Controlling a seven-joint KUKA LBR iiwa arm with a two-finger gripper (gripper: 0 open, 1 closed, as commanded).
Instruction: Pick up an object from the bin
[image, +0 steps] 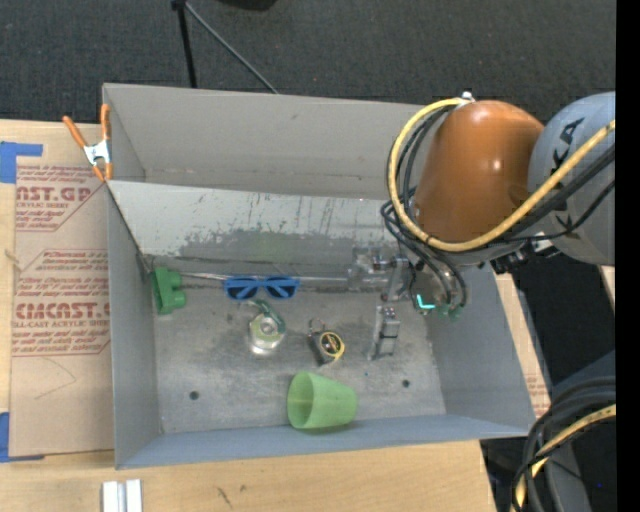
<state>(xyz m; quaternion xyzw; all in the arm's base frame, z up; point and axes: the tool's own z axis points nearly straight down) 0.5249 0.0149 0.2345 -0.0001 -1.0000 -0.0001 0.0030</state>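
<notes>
Altogether: one green cup (320, 402), one green block (168, 290), one blue sunglasses (262, 289), two small trinkets (265, 335); hand (388, 318) state unclear.

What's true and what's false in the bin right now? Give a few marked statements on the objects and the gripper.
1. The light green plastic cup lies on its side near the front wall of the grey metal bin. True.
2. The blue plastic glasses rest on top of the cup. False: they lie apart from it, near the back of the floor.
3. The gripper is over the cup. False: it is at the floor's right side, beside a small dark and yellow round thing.
4. A green blocky plastic piece sits at the floor's left edge. True.
</notes>
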